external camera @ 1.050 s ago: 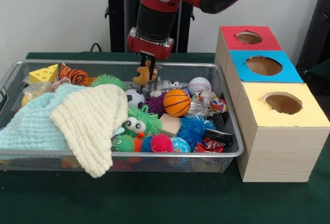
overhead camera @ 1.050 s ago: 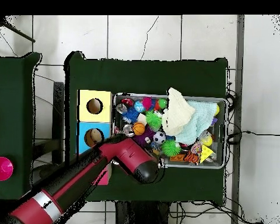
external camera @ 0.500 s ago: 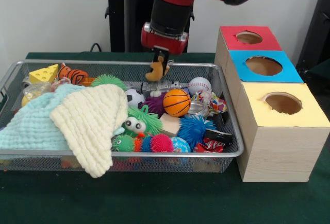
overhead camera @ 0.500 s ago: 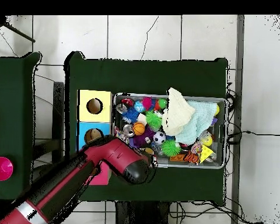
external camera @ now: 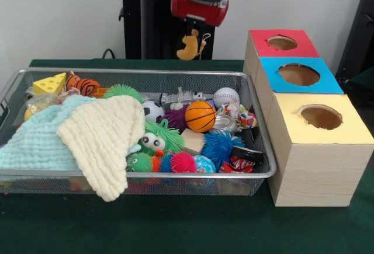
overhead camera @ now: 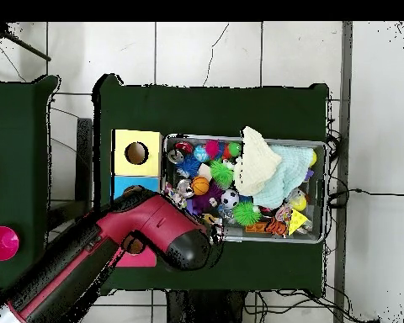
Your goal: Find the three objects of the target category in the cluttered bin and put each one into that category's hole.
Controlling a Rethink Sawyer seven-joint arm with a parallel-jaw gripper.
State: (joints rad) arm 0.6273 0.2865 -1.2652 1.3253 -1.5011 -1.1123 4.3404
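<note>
While the arm hangs high, the scene reads:
Bin: silver wire-mesh bin (external camera: 266, 169) of toys lies below the jaws, nearer the camera.
Boxes: wooden box with coloured holed tops (external camera: 318, 166) stands beside and below them.
Gripper: red-collared black gripper (external camera: 196, 34), clenched on small tan plush toy (external camera: 189, 45), which dangles from the jaws.

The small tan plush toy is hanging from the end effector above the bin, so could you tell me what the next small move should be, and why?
Probably carry the tan plush toy sideways toward the box's holes. The end effector holds it lifted clear above the wire bin, not yet over any hole; which hole suits it I cannot tell.
</note>
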